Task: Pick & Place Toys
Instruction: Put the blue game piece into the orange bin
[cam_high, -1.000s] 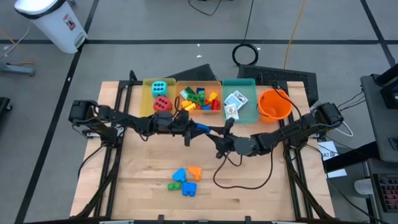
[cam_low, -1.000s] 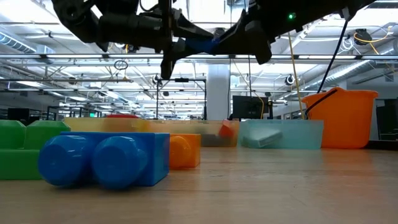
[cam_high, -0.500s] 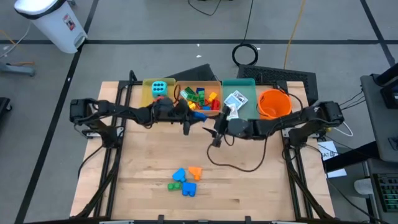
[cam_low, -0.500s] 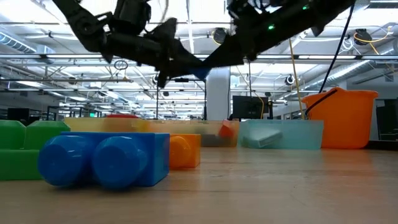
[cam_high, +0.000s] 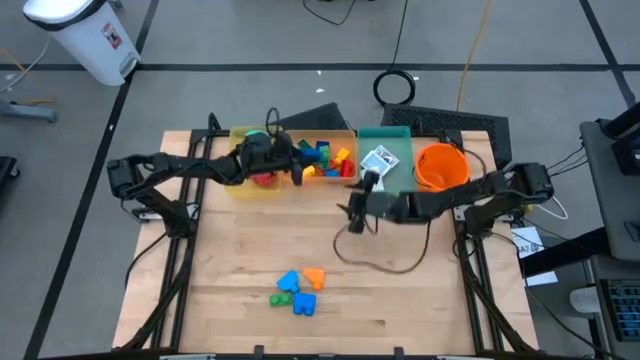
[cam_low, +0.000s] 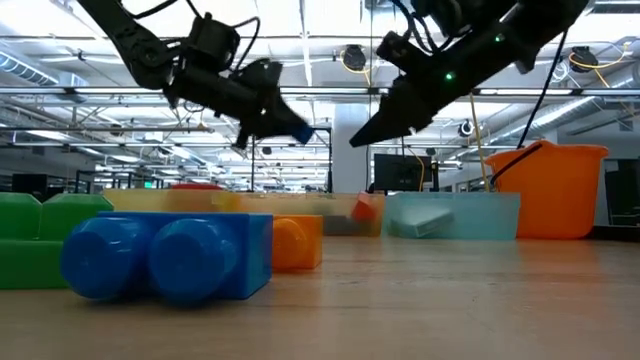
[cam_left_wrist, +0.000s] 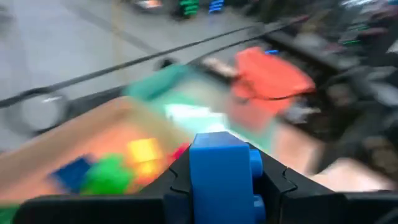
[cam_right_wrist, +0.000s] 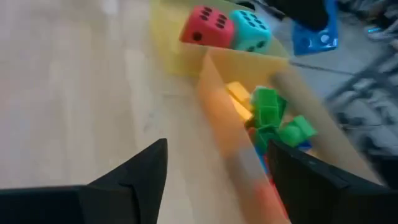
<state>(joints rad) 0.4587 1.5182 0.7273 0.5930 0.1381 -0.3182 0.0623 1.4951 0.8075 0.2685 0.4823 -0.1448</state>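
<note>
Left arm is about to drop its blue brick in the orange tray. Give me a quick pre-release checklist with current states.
1. Blue brick held between the left gripper fingers: ok.
2. Left gripper above the orange tray of bricks: ok by the high view.
3. Right gripper open, empty: ok.
4. Right gripper clear of the tray: ok; it hangs over bare table in front.
5. Room for the brick in the tray: cannot tell.
6. Loose bricks left on the table: not ok.

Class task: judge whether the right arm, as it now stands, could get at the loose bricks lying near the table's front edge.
Probably yes: the right gripper hangs empty with jaws open, and only bare table lies between it and the loose bricks.
</note>
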